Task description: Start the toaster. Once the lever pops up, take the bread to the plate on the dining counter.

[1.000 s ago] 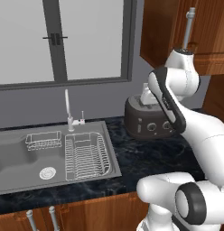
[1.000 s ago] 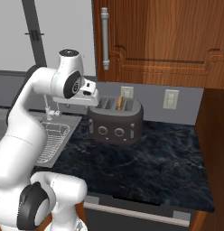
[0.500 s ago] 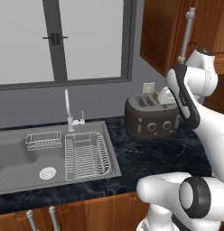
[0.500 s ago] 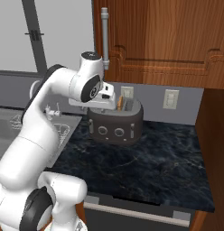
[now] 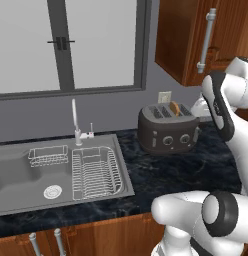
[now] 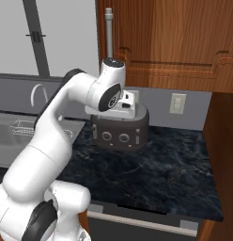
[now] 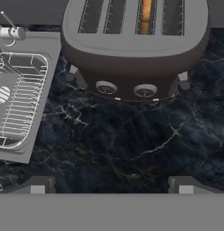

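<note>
Since a second ago the arm has swung to the right, so in the left base view we now see the toaster's whole front where the forearm covered it before. Going left to right along the dark marbled surface (image 5: 166, 172): the sink (image 5: 16, 175) with its wire rack (image 5: 94, 172), then the toaster against the wall, and the hand, which hangs in front of the toaster, over the bare counter. In the hand view we look down on the four slots, and the bread (image 7: 145, 16) stands in the third slot from the left, its tan edge poking up above the slot in the left base view too. The fingers (image 7: 111, 186) are spread wide with nothing between them, their tips showing well apart at the bottom of the hand view. We judge the toaster heavy and stiff enough to stay put under a push; its levers look like the small tabs at either end of the front (image 7: 182, 81), and we would press one of those straight down. The bread we take to be light, thin, dry and crumbly, so we would pinch it gently across its flat faces at the exposed top edge and lift it straight up.
</note>
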